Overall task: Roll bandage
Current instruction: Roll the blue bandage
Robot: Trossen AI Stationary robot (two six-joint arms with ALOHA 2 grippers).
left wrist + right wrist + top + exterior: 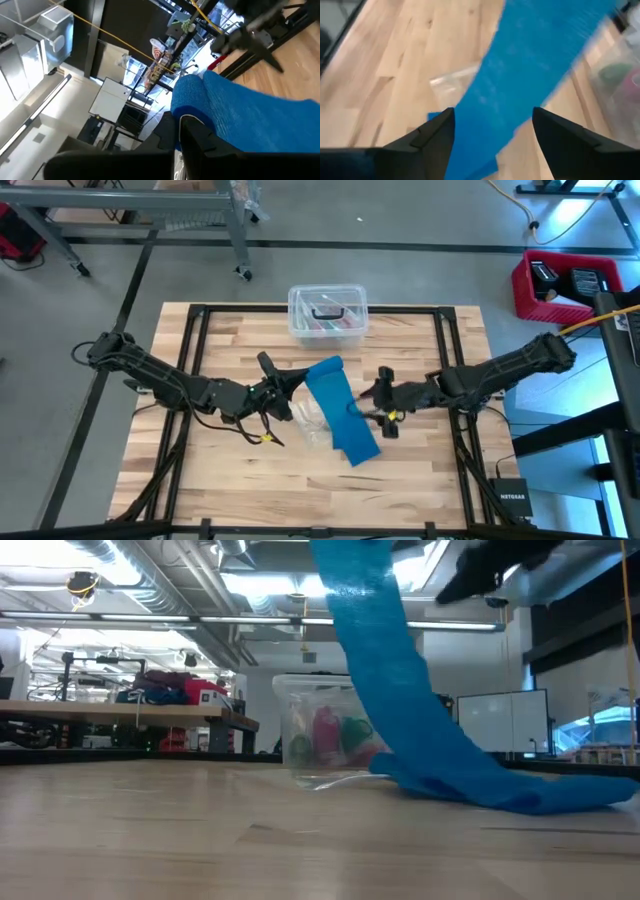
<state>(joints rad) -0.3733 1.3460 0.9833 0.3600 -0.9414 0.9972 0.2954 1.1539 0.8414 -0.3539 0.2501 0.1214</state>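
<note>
The bright blue bandage [340, 415] slants down from a raised, partly rolled end [190, 97] to the table, where its lower end [520, 790] lies flat. My left gripper [295, 385] is shut on that raised end, above the table's middle. My right gripper [368, 408] comes from the table's right and tips downward. It is open, its fingertips [492, 132] level with the band's middle stretch [520, 75]. I see no touch there. My left gripper holds the bandage by its raised, rolled-up end [197, 107], the fingers [195, 132] pointing about level toward the table's right. The blue fabric covers the fingertips, so the exact hold is hidden. The band hangs slanting below them, its lower end on the table.
A small clear plastic bag [310, 420] lies on the table beside and partly under the band. A clear lidded box [327, 315] with coloured items stands at the far middle. Bare wood lies toward the near edge and both sides.
</note>
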